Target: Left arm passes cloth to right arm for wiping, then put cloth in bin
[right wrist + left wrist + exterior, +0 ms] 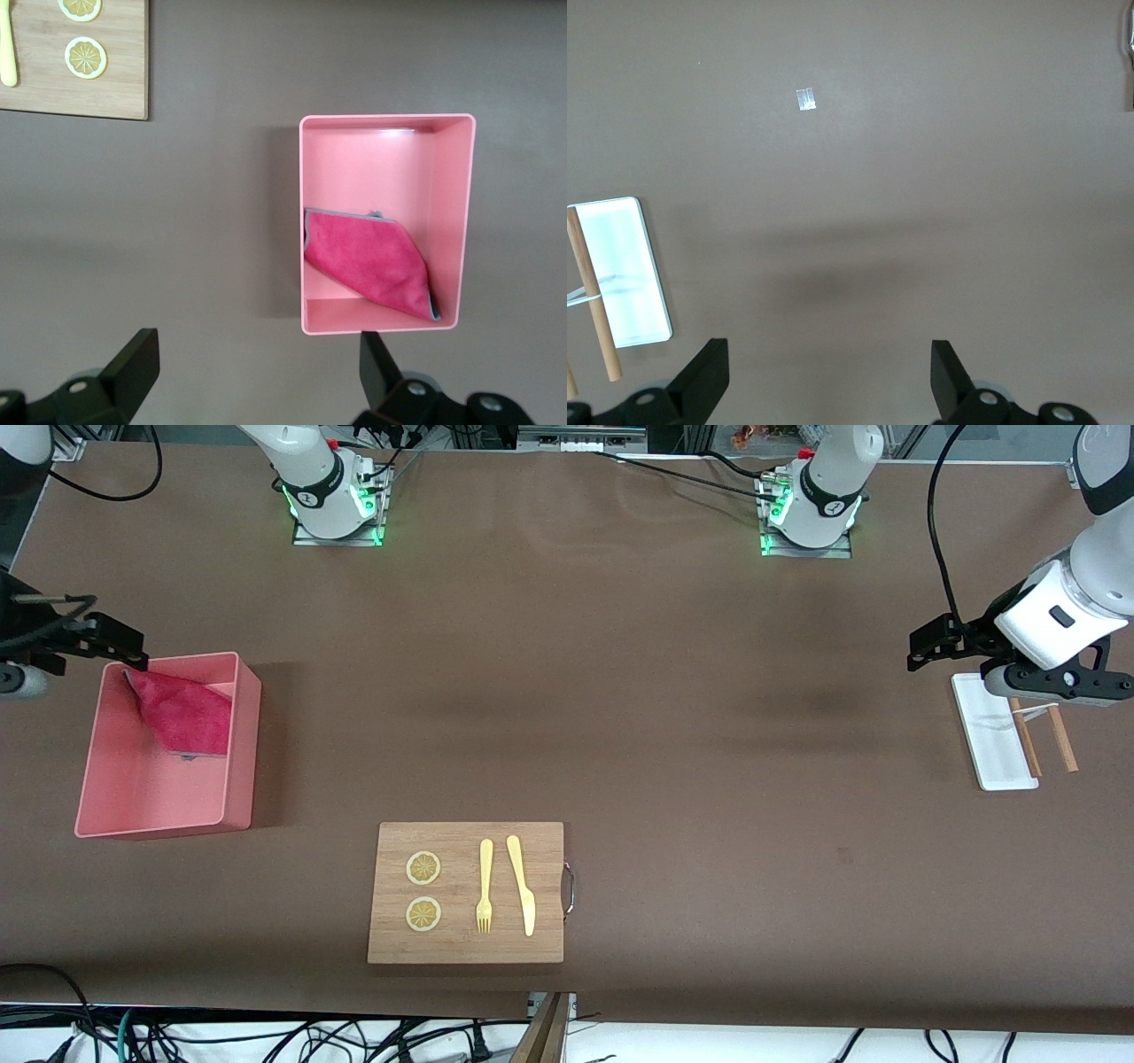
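The crimson-pink cloth (184, 713) lies crumpled inside the pink bin (151, 797), in the end farther from the front camera, with a grey edge showing. It also shows in the right wrist view (368, 261), inside the bin (372, 164). My right gripper (99, 636) is open and empty, up in the air over the bin's farther corner; in its own view its gripper (257, 376) hangs over bare table just outside the bin's end wall. My left gripper (932, 646) is open and empty over the table at the left arm's end, and shows in the left wrist view (830, 381).
A wooden board (465, 939) with two lemon slices (423, 868), a yellow fork (485, 886) and a knife (523, 886) lies near the front edge. A small white tray (992, 744) with wooden sticks (1060, 740) lies under the left arm; the tray also shows in the left wrist view (625, 266).
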### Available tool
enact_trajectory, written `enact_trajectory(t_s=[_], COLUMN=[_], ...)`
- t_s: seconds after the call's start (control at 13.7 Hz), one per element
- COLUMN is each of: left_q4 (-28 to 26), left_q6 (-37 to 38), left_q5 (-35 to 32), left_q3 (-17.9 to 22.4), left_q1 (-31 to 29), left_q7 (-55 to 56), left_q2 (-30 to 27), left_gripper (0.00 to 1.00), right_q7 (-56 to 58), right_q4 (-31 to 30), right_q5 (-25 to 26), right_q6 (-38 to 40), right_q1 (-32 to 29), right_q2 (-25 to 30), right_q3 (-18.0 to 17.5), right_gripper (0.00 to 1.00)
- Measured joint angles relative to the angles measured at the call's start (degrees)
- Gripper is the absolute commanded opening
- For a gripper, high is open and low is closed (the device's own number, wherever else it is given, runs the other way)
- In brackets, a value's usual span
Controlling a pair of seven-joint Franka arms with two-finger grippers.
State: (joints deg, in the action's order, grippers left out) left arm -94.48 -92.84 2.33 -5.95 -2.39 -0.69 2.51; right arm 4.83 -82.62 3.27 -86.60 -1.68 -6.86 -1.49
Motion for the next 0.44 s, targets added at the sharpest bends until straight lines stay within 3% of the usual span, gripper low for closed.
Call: enact_trajectory(t_s=[0.44], left_q4=[0.01], left_q6=[0.00], left_q5=[0.00], left_q3=[-0.06], left_q1=[0.03], left_q7=[0.00], left_q2=[0.00], left_gripper=[1.00], right_q7=[-4.52], right_q4=[-1.35], right_q5=[-0.40], right_q6=[2.71], right_q1=[-0.32], right_q2=[1.59], right_q3=[-0.79], right_gripper=[1.00])
